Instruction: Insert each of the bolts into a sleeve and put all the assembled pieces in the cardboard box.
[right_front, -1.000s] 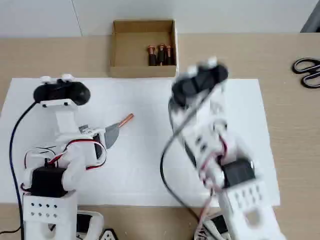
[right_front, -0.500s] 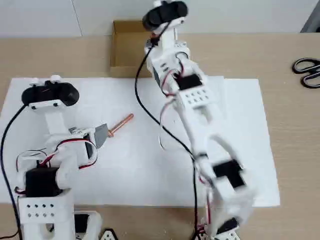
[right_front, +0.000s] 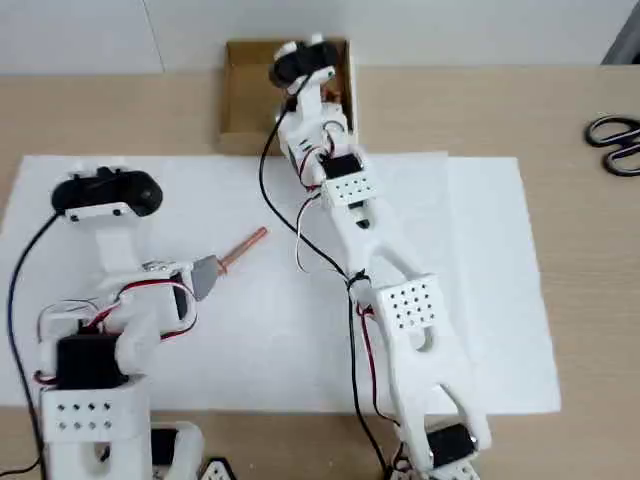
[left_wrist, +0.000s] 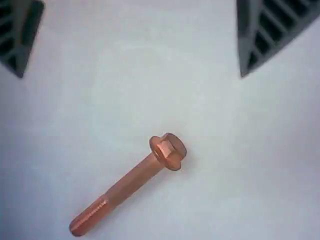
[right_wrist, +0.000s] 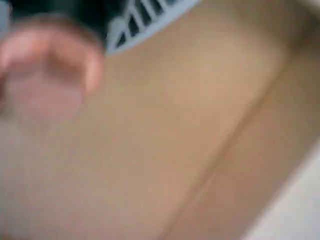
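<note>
Your wooden surface (right_front: 580, 250) has a big white sheet (right_front: 480, 300) on it, and both arms stand at the near edge. The right arm (right_front: 400, 300) is stretched far out across the sheet, and the right hand (right_front: 305, 85) is down inside the cardboard box (right_front: 250, 95) at the far side. You cannot tell if that hand is open or closed. Its own camera shows the brown box floor and a blurry pink-brown thing close by, too fuzzy to name. The left arm (right_front: 110, 250) is bent low over the sheet, and the left hand (left_wrist: 131, 75) is wide open and holds nothing. One bolt (right_front: 243, 248) lies flat and bare on the sheet, well apart from the box. It sits just past the tips of the left hand, not touching them. Its long side points slantwise away from that hand, toward the box. The six-sided head (left_wrist: 167, 151) is the end closer to the hand and the threaded tip is the far end. The left hand is much nearer to the bolt than the right one, so it looks like the one to pick it up. To grab it, the open fingers would need to come down on both sides of the shaft, across its long side, not along it
</note>
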